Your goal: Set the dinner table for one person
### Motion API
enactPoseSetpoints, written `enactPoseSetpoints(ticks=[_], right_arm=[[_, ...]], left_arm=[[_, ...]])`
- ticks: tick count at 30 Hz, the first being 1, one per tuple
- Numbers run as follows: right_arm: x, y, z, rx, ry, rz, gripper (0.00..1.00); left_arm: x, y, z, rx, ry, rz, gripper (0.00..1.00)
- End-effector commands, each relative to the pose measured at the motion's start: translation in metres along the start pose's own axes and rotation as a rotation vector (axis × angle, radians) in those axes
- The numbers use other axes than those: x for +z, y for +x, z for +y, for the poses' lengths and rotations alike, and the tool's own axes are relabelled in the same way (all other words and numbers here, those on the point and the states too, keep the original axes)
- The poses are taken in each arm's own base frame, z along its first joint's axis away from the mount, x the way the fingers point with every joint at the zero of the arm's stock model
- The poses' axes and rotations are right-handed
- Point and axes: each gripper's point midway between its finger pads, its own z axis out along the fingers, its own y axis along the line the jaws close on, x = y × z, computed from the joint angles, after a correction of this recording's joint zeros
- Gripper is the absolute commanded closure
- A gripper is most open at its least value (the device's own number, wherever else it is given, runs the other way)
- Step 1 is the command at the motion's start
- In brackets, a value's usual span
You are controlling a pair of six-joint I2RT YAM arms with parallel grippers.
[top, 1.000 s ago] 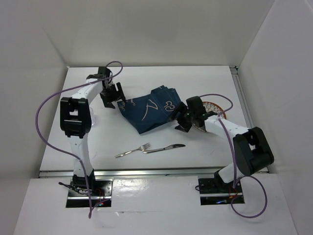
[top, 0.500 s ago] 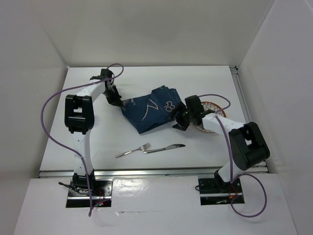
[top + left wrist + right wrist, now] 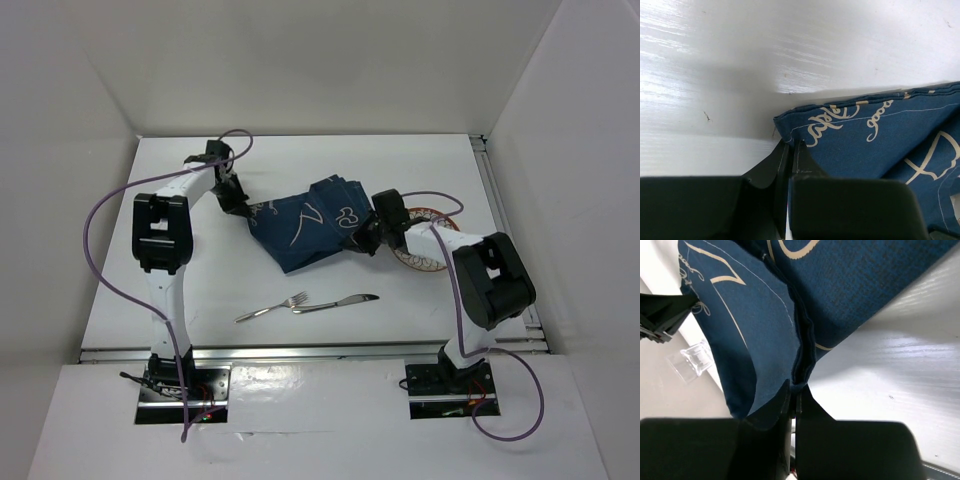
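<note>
Left gripper: jaws drawn together to a thin slit, pinching the hem at the left corner of the navy placemat. Right gripper: jaws closed, nipping a raised fold at the placemat's right edge. The cloth, printed with cream line drawings and lettering, lies rumpled and askew between the two grippers, and one thick folded part points toward the far side.

It rests on the dinner table, the white top that fills the floor of the enclosure and has a metal rail along its edges. Just right of the cloth, partly under the right arm, lies a plate with a red patterned rim. Nearer the arm bases, well apart from the cloth, a fork and a knife lie end to end, almost touching. The right wrist view shows a clear container beyond the placemat.
</note>
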Motion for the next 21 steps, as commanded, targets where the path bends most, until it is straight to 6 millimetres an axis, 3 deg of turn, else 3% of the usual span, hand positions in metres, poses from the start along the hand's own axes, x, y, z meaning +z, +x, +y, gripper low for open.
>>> enactPoseSetpoints(ticks=[1,3,4,7,8,9,10,11,12,14,16,17,18,19,20,21], right_arm=[[-0.013,-0.021,0.038,-0.038,-0.086,-0.075,1.0],[-0.023,-0.034,0.053,-0.065,-0.105,-0.116,1.0],[-0.029,-0.045,0.06,-0.098,-0.113,-0.153,1.0],[-0.057,-0.093,0.104,-0.149,-0.189,-0.254,1.0],[-0.066,-0.107,0.117,-0.185,-0.216,-0.275,1.0],[-0.089,-0.142,0.147,-0.197,-0.271,-0.34,1.0],[-0.102,-0.158,0.163,-0.219,-0.305,-0.371,1.0],[-0.139,-0.183,0.2,-0.269,-0.39,-0.444,1.0],[-0.149,-0.194,0.211,-0.286,-0.41,-0.466,1.0],[-0.196,-0.213,0.244,-0.335,-0.493,-0.559,1.0],[-0.218,-0.213,0.251,-0.343,-0.516,-0.587,1.0],[-0.23,-0.215,0.251,-0.353,-0.522,-0.621,1.0],[-0.221,-0.212,0.237,-0.337,-0.492,-0.614,1.0],[-0.242,-0.203,0.238,-0.348,-0.521,-0.646,1.0],[-0.24,-0.199,0.229,-0.342,-0.511,-0.65,1.0],[-0.214,-0.193,0.197,-0.313,-0.447,-0.614,1.0]], left_arm=[[-0.037,-0.022,-0.015,0.014,0.044,-0.086,1.0],[-0.054,-0.032,-0.019,0.024,0.059,-0.121,1.0],[-0.076,-0.047,-0.027,0.025,0.093,-0.172,1.0],[-0.116,-0.073,-0.035,0.016,0.143,-0.24,1.0],[-0.149,-0.091,-0.052,0.035,0.208,-0.309,1.0],[-0.171,-0.104,-0.053,0.03,0.24,-0.35,1.0],[-0.189,-0.114,-0.059,0.027,0.282,-0.383,1.0],[-0.229,-0.126,-0.076,0.04,0.374,-0.443,1.0],[-0.249,-0.14,-0.074,0.047,0.415,-0.494,1.0],[-0.308,-0.145,-0.091,0.076,0.547,-0.577,1.0],[-0.342,-0.15,-0.085,0.077,0.591,-0.643,1.0],[-0.346,-0.147,-0.086,0.084,0.597,-0.657,1.0],[-0.351,-0.147,-0.08,0.076,0.587,-0.677,1.0],[-0.37,-0.137,-0.082,0.089,0.593,-0.713,1.0],[-0.349,-0.132,-0.073,0.071,0.579,-0.68,1.0],[-0.342,-0.126,-0.07,0.064,0.573,-0.667,1.0]])
